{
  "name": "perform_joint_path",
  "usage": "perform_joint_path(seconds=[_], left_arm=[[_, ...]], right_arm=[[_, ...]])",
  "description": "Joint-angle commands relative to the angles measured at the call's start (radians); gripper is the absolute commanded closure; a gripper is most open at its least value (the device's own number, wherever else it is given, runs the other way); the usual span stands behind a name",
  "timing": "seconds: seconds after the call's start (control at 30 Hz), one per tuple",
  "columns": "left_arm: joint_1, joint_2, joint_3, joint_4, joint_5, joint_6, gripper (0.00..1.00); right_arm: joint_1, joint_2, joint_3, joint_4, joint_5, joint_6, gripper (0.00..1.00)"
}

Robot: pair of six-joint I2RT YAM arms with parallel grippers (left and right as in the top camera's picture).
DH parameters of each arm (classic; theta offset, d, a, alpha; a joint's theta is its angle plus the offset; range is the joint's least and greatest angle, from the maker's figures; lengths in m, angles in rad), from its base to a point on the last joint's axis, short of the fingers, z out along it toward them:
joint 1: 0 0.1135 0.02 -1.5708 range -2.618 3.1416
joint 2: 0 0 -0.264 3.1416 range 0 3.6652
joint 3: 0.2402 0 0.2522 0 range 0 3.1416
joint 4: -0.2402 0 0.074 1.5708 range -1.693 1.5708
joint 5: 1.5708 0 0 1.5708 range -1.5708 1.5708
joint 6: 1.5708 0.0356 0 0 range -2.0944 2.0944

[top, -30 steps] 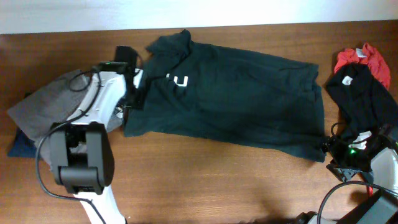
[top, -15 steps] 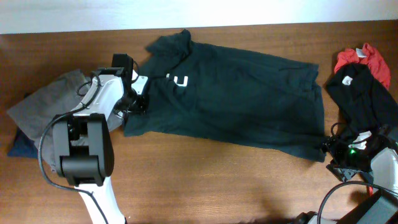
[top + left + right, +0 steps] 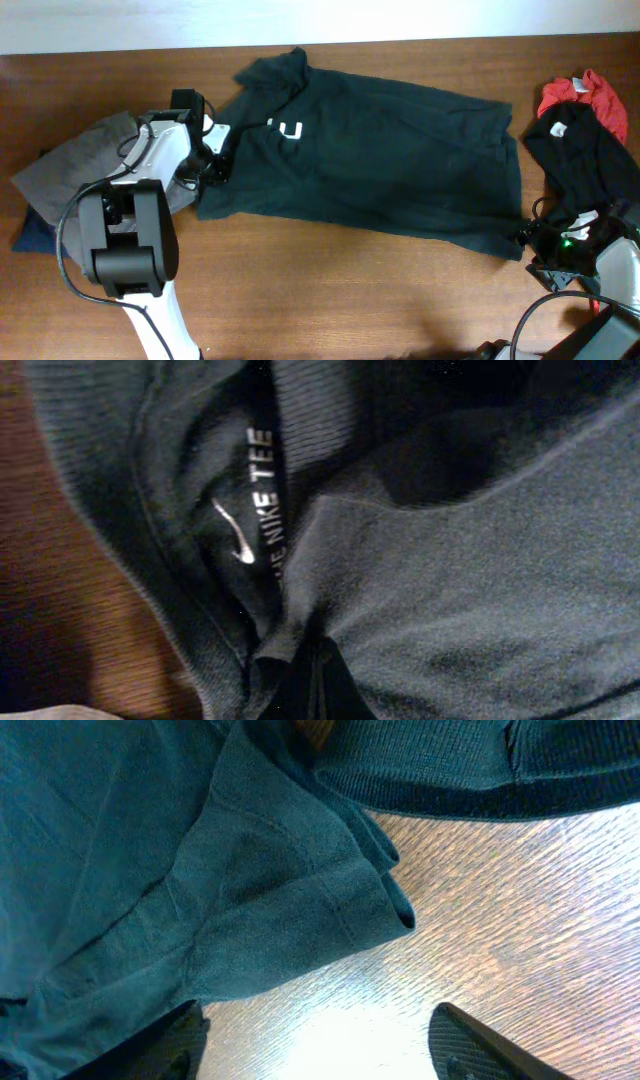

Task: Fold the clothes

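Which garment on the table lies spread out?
The large dark green T-shirt in the middle; the grey garment, black garment and red garment lie bunched at the ends.

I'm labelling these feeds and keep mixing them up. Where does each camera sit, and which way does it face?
Overhead: above the table, looking straight down on the T-shirt; both arms show, left gripper at its collar, right gripper at its corner.
Left wrist: on the left arm, facing down its shut fingers at the neck label.
Right wrist: on the right arm, facing down between open fingers at that corner.
Shared: all three see the T-shirt.
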Motion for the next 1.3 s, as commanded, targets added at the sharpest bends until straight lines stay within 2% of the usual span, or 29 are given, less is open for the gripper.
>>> perform_joint_path(seconds=[0.0,0.43,0.5,0.6,0.63,0.7,0.83,1.07,1.27], left_arm=[[0.029,-0.007,0.008,0.015,0.002,-0.010,0.99],[0.039,-0.007,0.008,0.039,0.011,-0.018,0.99],[0.039,-0.007,0.008,0.038,0.011,-0.018,1.00],[0.040,-0.007,0.008,0.038,0.011,-0.018,0.99],[0.040,-0.007,0.008,0.038,0.011,-0.018,0.99],[0.041,-0.007,0.008,0.038,0.011,-0.018,0.99],[0.041,-0.007,0.008,0.040,0.010,-0.018,0.99],[0.045,-0.007,0.008,0.076,0.007,-0.021,1.00],[0.055,-0.007,0.008,0.084,0.007,-0.021,0.99]], right_arm=[[0.007,0.003,-0.005,0.008,0.002,0.014,0.29],[0.008,0.158,-0.006,0.142,0.027,0.013,0.29],[0.008,0.188,-0.006,0.172,-0.003,0.013,0.39],[0.008,0.211,-0.006,0.192,-0.021,0.013,0.76],[0.008,0.211,-0.006,0.187,-0.001,0.014,0.86],[0.005,0.209,0.002,0.175,0.072,0.014,0.96],[0.005,0.203,0.061,0.136,0.192,0.014,0.96],[0.008,0.201,0.163,0.100,0.212,0.014,0.96],[0.008,0.201,0.172,0.065,0.239,0.014,0.95]])
